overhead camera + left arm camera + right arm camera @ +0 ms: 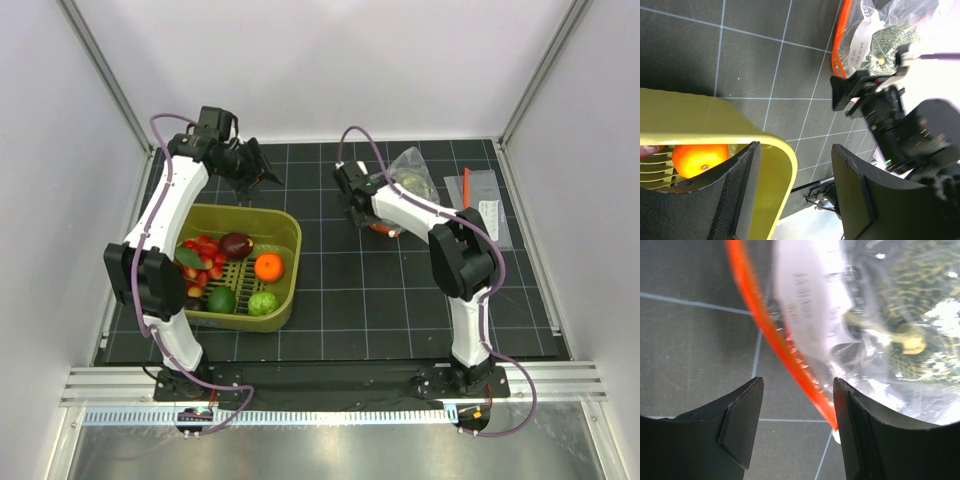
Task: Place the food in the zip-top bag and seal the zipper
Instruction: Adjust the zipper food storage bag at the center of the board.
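Note:
The clear zip-top bag (pixel 410 165) lies at the back of the mat with a pale-green mottled fruit (pixel 413 184) inside it. My right gripper (pixel 376 226) is open at the bag's mouth. In the right wrist view the orange-red zipper (pixel 771 330) runs down between the jaws of the gripper (pixel 797 425), and its end lies against the right finger (pixel 860 435). More food sits in the olive-green basket (pixel 290 232): an orange (pixel 268 266), a dark red-purple piece (pixel 236 244), a lime-green one (pixel 263 303) and red pieces. My left gripper (pixel 260 177) hangs open and holds nothing behind the basket.
A second flat clear pouch (pixel 487 210) with an orange strip lies at the back right. White walls with metal posts close in the mat on three sides. In the left wrist view the basket's rim (pixel 715 117) passes under the open left gripper (pixel 797 187).

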### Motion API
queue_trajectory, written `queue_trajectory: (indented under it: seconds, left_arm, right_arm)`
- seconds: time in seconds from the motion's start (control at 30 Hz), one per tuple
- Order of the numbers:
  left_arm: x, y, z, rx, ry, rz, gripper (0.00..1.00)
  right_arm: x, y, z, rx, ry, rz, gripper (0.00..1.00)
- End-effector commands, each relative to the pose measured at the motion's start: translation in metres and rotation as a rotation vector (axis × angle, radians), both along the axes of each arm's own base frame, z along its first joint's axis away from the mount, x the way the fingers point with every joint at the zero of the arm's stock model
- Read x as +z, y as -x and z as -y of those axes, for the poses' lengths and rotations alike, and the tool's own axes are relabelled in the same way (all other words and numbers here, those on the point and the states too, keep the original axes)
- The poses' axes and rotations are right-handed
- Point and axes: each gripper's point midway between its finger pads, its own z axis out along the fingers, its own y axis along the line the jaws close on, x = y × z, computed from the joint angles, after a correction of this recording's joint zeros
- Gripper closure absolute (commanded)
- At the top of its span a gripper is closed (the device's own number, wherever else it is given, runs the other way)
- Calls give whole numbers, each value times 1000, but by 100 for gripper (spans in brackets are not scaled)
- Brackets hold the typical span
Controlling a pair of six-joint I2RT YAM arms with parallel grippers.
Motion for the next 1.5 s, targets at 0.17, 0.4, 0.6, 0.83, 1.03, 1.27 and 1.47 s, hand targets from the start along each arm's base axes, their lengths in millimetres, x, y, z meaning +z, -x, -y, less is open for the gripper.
queue_trajectory:
  seconds: [0.17, 0.4, 0.6, 0.83, 1.03, 1.27, 1.47]
  left_arm:
    - [13, -10, 4, -24, 27, 55, 38]
    - [12, -14, 5, -28, 26, 56, 39]
    - [14, -18, 6, -30, 30, 65, 39]
    - [10, -15, 4, -21, 23, 62, 39]
    - [10, -15, 4, -19, 22, 64, 39]
    - [-1, -31, 7, -41, 6, 53, 38]
    - [3, -45, 47, -103, 136, 88, 34]
  right_arm:
    - [22, -16, 19, -16, 265, 177, 38]
    - [14, -21, 29, -38, 390, 212, 43]
    - [6, -22, 29, -52, 429, 235, 43]
    - [8, -22, 39, -86, 499, 255, 69]
    - [44, -21, 32, -116, 405, 292, 99]
    - [113, -10, -3, -126, -23, 299, 99]
    - [159, 8, 8, -147, -293, 251, 99]
